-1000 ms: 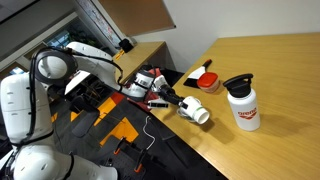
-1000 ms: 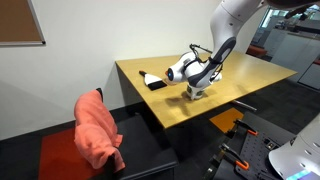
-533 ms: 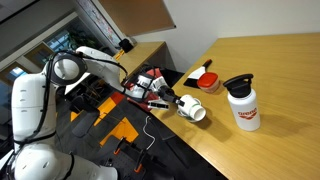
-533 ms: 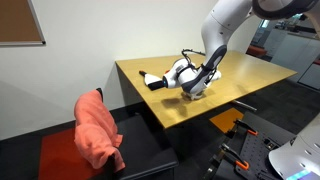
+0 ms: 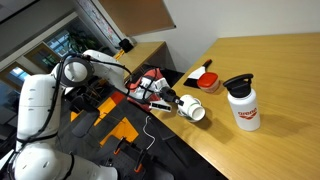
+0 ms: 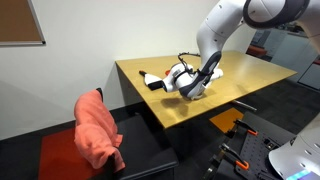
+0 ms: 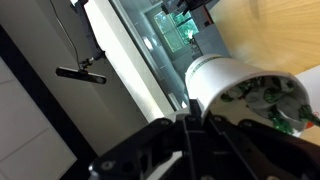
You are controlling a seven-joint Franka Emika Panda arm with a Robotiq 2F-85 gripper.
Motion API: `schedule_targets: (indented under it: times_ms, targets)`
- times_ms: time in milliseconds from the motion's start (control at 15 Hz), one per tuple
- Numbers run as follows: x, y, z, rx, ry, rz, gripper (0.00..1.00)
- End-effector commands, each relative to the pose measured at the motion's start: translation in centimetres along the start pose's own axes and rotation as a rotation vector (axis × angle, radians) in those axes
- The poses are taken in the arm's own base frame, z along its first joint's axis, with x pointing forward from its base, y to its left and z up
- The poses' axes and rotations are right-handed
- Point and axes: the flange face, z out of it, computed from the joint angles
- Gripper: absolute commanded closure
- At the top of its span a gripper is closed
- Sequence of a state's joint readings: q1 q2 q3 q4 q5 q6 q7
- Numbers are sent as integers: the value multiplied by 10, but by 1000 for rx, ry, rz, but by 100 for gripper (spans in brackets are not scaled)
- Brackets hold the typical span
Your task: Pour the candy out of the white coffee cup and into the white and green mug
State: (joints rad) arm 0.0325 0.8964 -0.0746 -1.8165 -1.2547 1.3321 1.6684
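My gripper [image 5: 172,99] is shut on the wall of the white coffee cup [image 5: 197,112], near the table's edge. The cup is tipped far over, with its mouth facing back toward the arm. In the wrist view the dark fingers [image 7: 190,122] pinch the cup's white wall [image 7: 230,78], and green and white wrapped candy [image 7: 275,100] lies inside the cup. In an exterior view the gripper [image 6: 186,80] holds the cup [image 6: 192,90] low over the table. I cannot make out the white and green mug in any view.
A red-and-white bowl [image 5: 207,80] and a flat black item [image 5: 194,72] lie behind the cup. A tall white bottle with a black lid [image 5: 241,104] stands to one side. The table edge [image 5: 175,130] is close. A red cloth [image 6: 98,130] hangs on a chair.
The arm's upper joints have swung and the gripper has shifted slightly. The cup stays gripped, tipped over, in almost the same spot.
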Motion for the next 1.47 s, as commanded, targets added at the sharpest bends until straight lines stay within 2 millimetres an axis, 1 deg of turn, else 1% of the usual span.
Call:
schedule_targets:
  times_ms: [0,533,733,867,1000,1133,1267,1400]
  targets:
    - [7,-5,0,-65,34,-26,99]
    - [12,-11,-1,-137,90,-57,99]
    - [15,-13,-1,-116,101,-81,99]
    - [19,-11,-1,-63,90,-109,99]
    - [23,-3,1,-16,68,-119,99]
    - [28,11,2,48,39,-121,99]
    - [36,30,5,99,15,-103,99]
    - [43,57,9,154,-4,-84,99]
